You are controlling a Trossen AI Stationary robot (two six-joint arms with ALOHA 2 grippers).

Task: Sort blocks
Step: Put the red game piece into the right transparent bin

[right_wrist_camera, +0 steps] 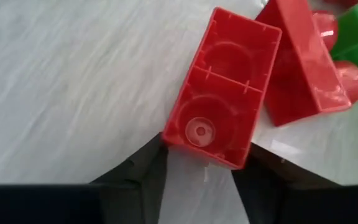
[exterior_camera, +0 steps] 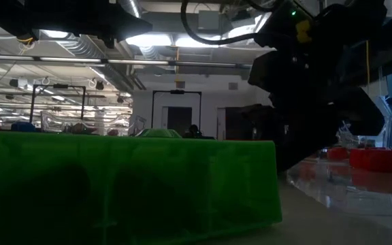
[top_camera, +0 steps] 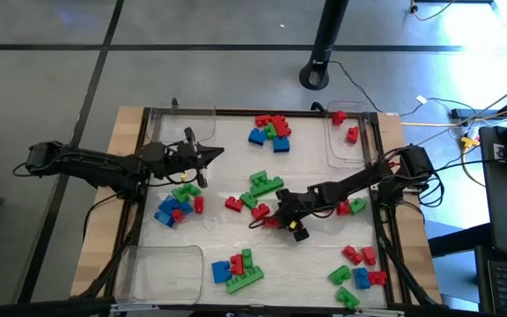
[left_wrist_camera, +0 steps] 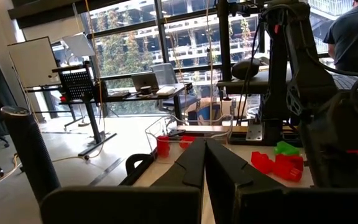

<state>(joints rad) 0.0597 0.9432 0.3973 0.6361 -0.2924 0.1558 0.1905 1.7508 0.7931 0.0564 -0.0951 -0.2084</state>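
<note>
Overhead, a grey concrete floor (top_camera: 42, 70) crossed by dark seams surrounds a light wooden table (top_camera: 99, 238) whose middle carries a white sheet inside a dark frame; a black stand base (top_camera: 315, 75) sits on the floor beyond the table, and cables trail off to the right. From table height, the room behind shows a ceiling of pipes and strip lights and a dark doorway (exterior_camera: 176, 112), and the left wrist view looks out through tall windows (left_wrist_camera: 135, 56) at trees and a building, with a whiteboard (left_wrist_camera: 33, 62) and desks nearby and a person's back at the upper right edge. Three clear plastic trays rest on the sheet, one at the near left corner (top_camera: 158, 273), one at the far left corner and one at the far right (top_camera: 346, 136) holding a couple of red bricks. The blocks (top_camera: 271, 130) lie in scattered clusters of red, green and blue across the sheet: far centre, left of centre, centre, near centre and near right. The left gripper (top_camera: 214, 154) hangs above the left cluster with its fingers pressed together and nothing between them. The right gripper (top_camera: 280, 216) is low over the middle of the sheet, its fingers apart on either side of a red brick (right_wrist_camera: 222, 121) lying with its hollow underside facing the camera; whether they grip it cannot be told
</note>
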